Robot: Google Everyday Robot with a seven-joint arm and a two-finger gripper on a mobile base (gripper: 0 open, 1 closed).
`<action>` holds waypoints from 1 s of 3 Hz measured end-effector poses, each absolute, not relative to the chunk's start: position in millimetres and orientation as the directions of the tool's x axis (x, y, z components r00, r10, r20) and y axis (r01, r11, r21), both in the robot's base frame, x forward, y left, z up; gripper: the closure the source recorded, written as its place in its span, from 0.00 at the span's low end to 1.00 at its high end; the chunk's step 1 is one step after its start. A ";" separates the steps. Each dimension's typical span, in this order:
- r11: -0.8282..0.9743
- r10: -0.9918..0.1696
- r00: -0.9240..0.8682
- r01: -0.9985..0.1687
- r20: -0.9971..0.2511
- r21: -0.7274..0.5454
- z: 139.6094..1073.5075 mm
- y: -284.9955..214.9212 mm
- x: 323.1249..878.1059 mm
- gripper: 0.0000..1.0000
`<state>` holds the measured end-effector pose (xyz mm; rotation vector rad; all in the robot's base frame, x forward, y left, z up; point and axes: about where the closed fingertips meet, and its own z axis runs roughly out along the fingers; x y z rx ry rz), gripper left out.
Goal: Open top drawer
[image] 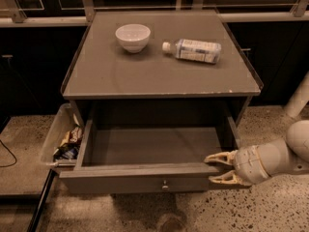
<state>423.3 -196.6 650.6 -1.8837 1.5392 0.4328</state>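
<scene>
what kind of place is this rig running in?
Likely an office break area or a mock kitchen. Cues: speckled stone-look floor, a bowl and water bottle on a grey drawer cabinet, a bin of snack packets beside it. The gripper is at the right front corner of the open top drawer.
</scene>
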 end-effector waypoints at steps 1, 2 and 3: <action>-0.091 -0.738 0.253 -0.956 -0.625 -0.279 650.6 -196.6 423.3 0.67; -0.092 -0.737 0.253 -0.956 -0.626 -0.278 650.3 -196.3 423.3 0.43; -0.103 -0.720 0.251 -0.961 -0.647 -0.257 644.6 -200.5 413.0 0.47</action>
